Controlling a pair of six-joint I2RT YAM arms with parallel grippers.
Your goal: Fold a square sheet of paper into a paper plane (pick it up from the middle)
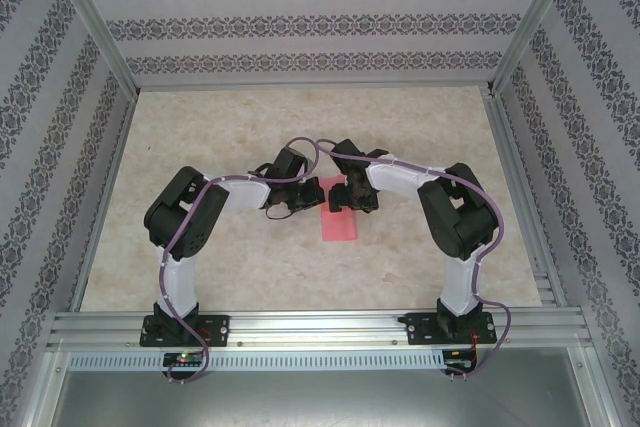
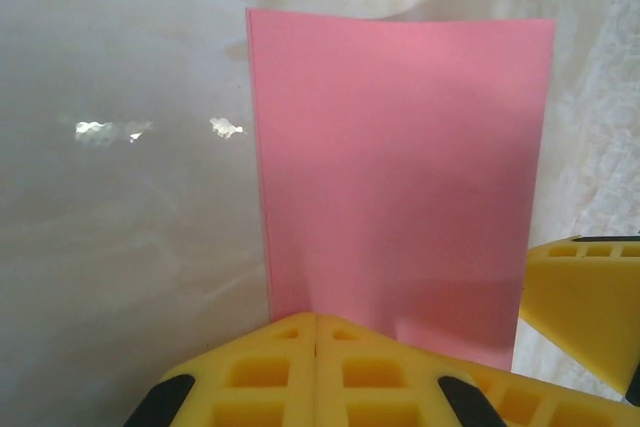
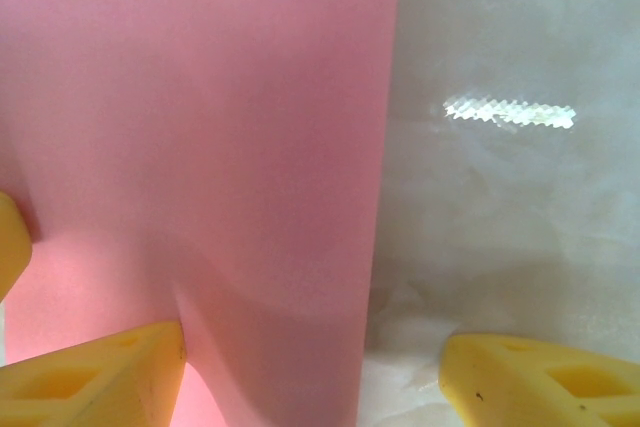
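Patterned walls (image 1: 300, 17) w/ marble table (image 1: 260, 267)

Soft, even light fills the overhead view; the arms (image 1: 190, 217) throw only faint shadows on the pale surface (image 1: 250, 257). Both wrist views are bright, with small white glints of glare on the surface. The pink paper (image 2: 400, 167) looks sharp from the left wrist, blurrier from the right. The yellow fingers (image 2: 270, 372) are out of focus, shading the paper beside them.
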